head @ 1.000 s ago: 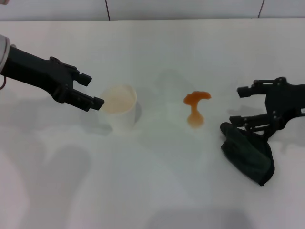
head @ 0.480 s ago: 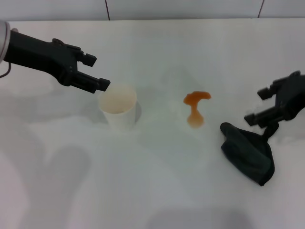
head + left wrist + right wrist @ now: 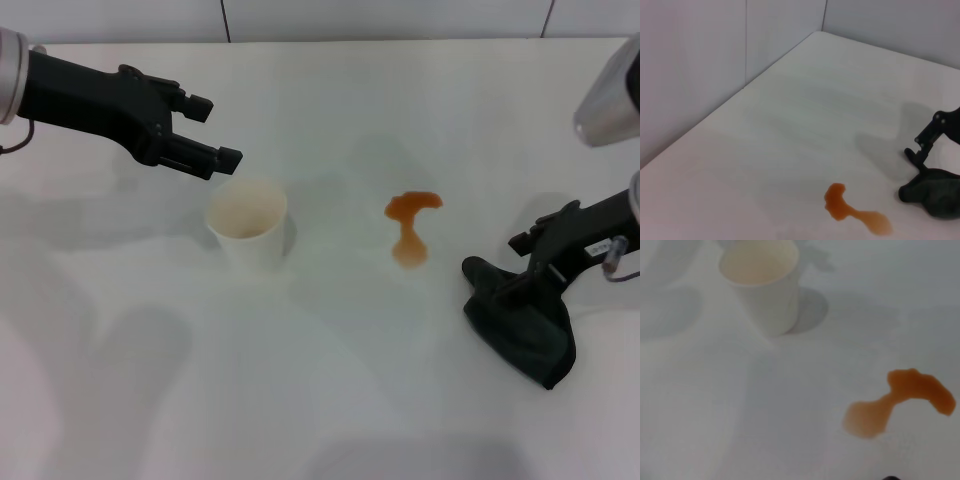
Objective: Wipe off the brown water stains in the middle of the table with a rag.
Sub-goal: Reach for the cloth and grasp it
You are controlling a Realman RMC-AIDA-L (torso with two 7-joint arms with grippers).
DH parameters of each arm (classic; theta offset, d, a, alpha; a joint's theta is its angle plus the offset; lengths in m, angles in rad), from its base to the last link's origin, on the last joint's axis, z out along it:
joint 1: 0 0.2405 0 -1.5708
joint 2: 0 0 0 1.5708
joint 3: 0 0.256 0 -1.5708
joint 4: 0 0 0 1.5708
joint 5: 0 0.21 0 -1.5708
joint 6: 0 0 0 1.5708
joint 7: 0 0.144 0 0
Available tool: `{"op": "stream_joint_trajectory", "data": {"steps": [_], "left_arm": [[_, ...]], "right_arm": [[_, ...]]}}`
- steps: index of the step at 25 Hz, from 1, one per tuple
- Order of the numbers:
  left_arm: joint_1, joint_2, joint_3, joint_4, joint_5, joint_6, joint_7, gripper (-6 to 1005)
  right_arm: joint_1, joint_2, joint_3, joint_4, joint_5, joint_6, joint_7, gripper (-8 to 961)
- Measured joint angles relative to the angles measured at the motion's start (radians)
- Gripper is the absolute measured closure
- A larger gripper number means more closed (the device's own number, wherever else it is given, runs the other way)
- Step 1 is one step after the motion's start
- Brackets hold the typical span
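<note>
The brown water stains [image 3: 410, 229] form a small orange-brown puddle on the white table [image 3: 330, 380], with a wider curved blob at the far end and a narrow stem leading to a rounder pool at the near end, so its long axis runs from far to near in the head view. It sits near the middle of the table, between a white paper cup [image 3: 248, 222] on its left and the rag [image 3: 522, 323] on its right. The rag is a dark, crumpled, folded cloth lying flat. The right gripper [image 3: 528, 262] is lowered onto the rag's far edge, touching it; its fingers are apart. The left gripper [image 3: 212, 130] hovers above and behind the cup, fingers apart, holding nothing.
</note>
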State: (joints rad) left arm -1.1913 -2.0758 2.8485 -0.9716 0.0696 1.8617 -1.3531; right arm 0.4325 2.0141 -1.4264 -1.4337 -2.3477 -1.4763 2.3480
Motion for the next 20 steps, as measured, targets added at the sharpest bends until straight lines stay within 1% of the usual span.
{"op": "stream_joint_trajectory", "data": {"steps": [4,20], "left_arm": [[-0.002,0.0,0.0,0.0,-0.007,-0.001,0.0,137],[-0.012,0.0,0.0,0.001,-0.01,-0.004,0.002,137]], "right_arm": [[-0.012,0.0,-0.038,0.004,-0.006,0.03,0.018,127],[-0.005,0.0,-0.042,0.056,-0.052,0.025,0.031,128]]}}
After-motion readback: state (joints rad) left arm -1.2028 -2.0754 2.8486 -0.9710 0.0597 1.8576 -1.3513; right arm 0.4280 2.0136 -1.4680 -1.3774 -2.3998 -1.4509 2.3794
